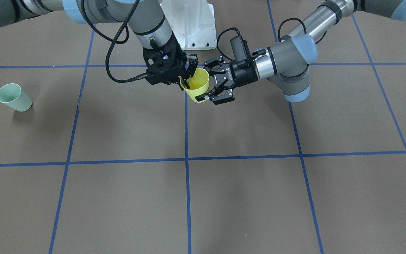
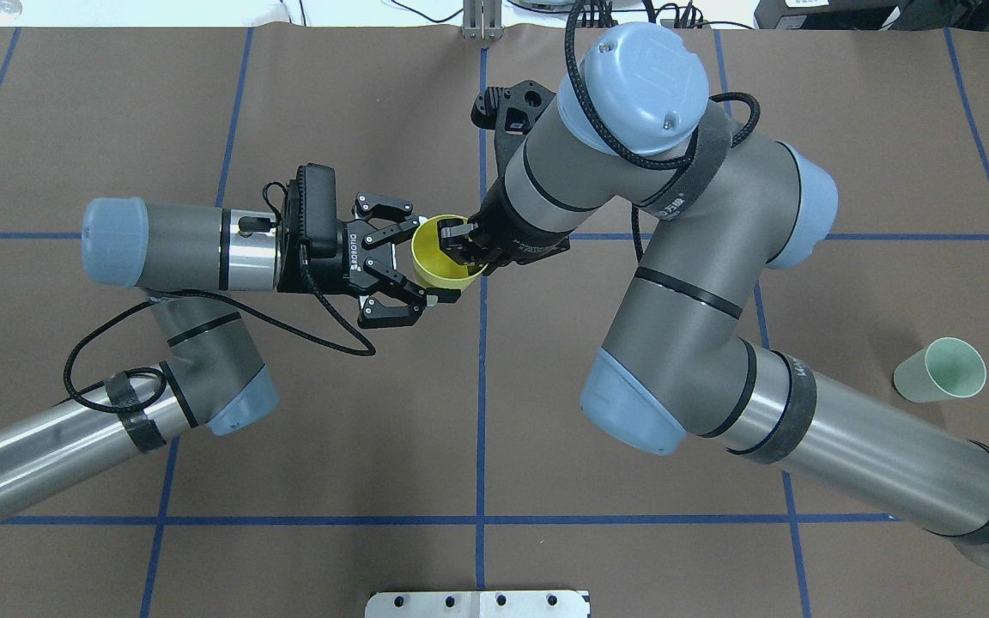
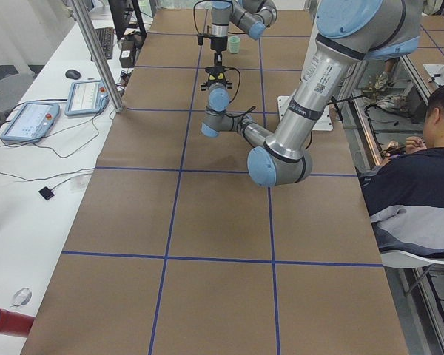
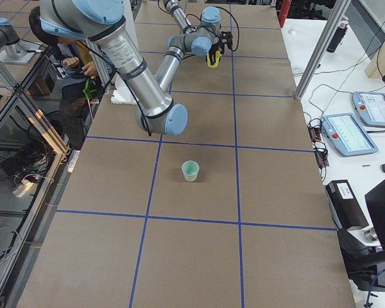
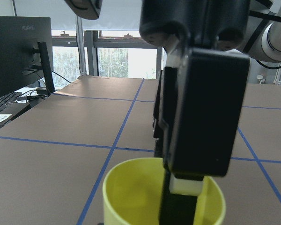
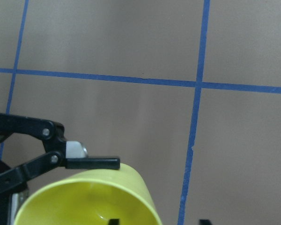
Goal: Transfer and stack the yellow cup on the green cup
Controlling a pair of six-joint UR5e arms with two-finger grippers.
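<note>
Over the middle of the table (image 2: 306, 446), my right tool (image 2: 463, 247) is clamped on the yellow cup (image 1: 198, 86) at its rim, one finger inside. My left tool (image 2: 432, 260) stands spread beside it. I should lift straight clear first, then carry it level to the green cup (image 2: 941, 371), well apart.

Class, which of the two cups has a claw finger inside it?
The yellow cup: the right claw pinches its rim, one finger inside. The green cup stands alone, untouched.
</note>
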